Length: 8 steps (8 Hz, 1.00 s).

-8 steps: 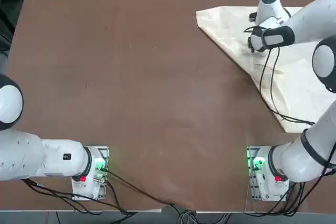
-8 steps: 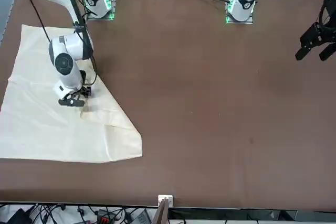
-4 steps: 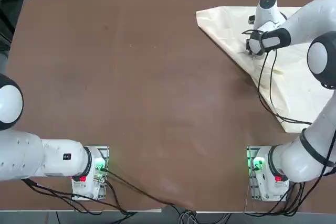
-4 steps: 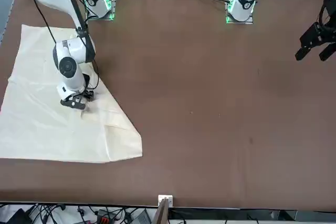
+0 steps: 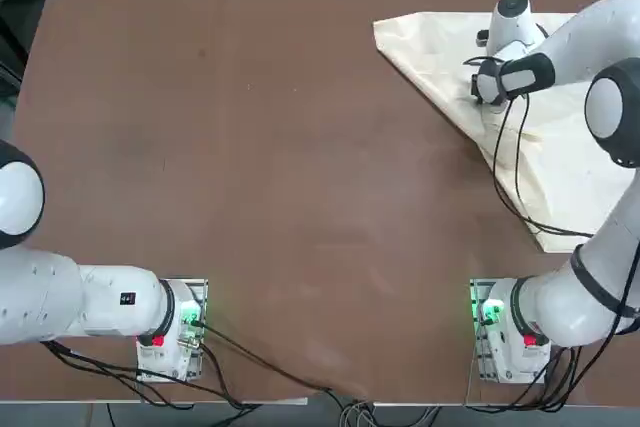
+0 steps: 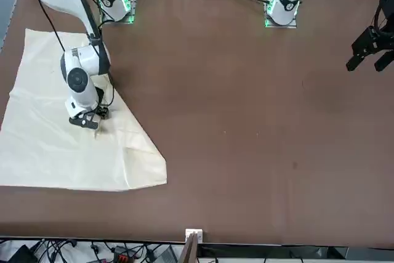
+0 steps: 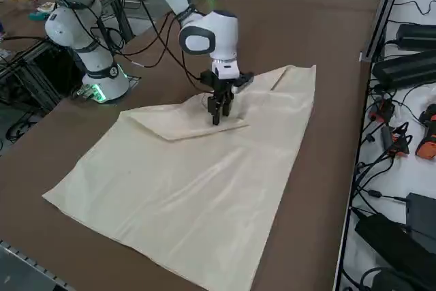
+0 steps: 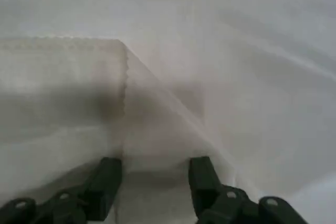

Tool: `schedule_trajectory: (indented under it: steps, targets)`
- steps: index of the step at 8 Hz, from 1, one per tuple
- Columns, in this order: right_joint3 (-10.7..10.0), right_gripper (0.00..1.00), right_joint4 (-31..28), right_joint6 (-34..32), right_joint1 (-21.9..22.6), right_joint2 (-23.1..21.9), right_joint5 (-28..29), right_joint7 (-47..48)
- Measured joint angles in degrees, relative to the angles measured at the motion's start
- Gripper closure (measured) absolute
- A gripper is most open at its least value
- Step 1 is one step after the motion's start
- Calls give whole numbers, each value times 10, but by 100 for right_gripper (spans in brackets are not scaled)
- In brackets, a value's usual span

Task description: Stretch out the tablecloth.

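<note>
The right arm [image 5: 590,32] is glossy white with rounded joints and black bands. Black cables hang along it. Its base [image 5: 497,327] glows green with red marks. The gripper [image 7: 219,110] is black.

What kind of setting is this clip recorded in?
Most likely a robotics lab bench: a brown table with a tablecloth under the open right gripper, plus loose cables and power bricks along the table's edge.
</note>
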Motion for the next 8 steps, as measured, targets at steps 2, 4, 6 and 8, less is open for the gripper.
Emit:
schedule_trajectory:
  steps: [2, 4, 6, 8]
  targets:
    - [0, 25, 0, 2, -3, 1, 0, 0]
    - [0, 35, 1, 3, -5, 1, 0, 0]
    - [0, 62, 2, 3, -6, 1, 0, 0]
    - [0, 75, 2, 3, -9, 1, 0, 0]
